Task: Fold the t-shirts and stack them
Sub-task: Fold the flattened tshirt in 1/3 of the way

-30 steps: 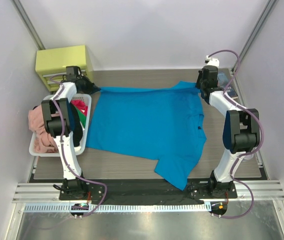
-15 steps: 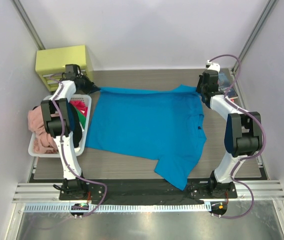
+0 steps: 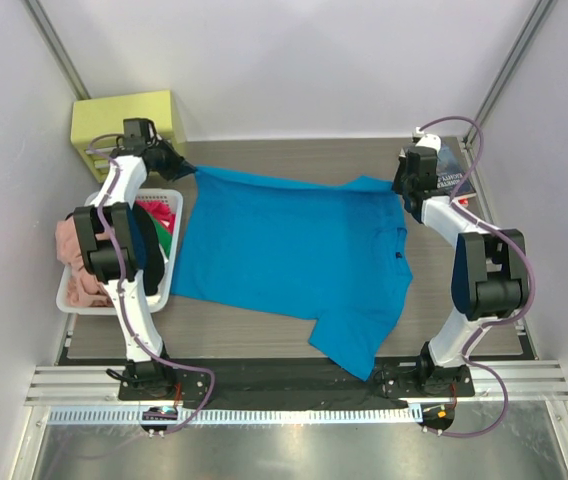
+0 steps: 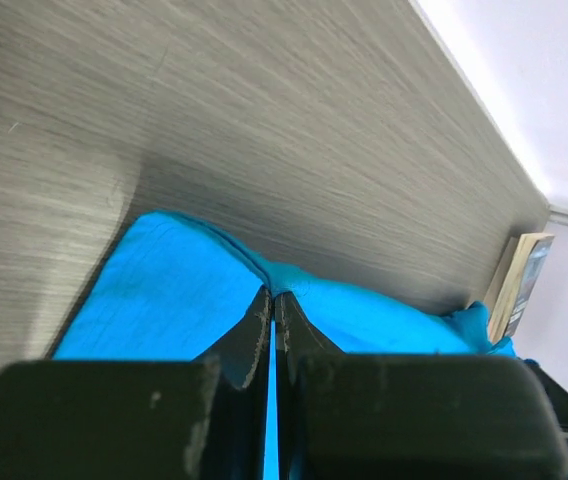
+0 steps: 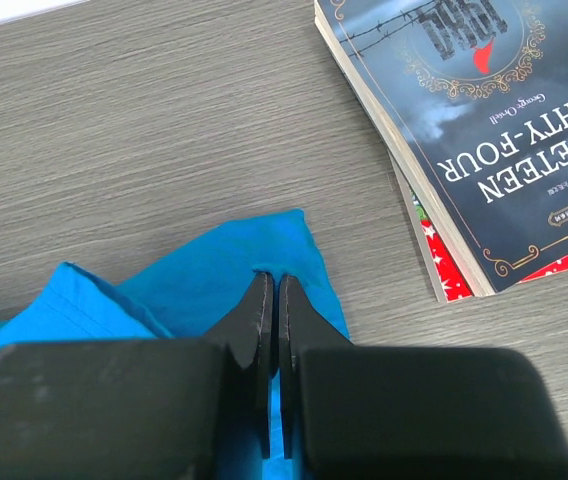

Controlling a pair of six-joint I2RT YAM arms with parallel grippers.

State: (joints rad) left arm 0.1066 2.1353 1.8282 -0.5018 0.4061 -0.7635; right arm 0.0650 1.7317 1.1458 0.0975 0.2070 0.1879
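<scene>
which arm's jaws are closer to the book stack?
Right. Right arm, jaws pinching the turquoise t-shirt corner, sits just beside the books; left arm pinches the opposite far corner, across the table.
</scene>
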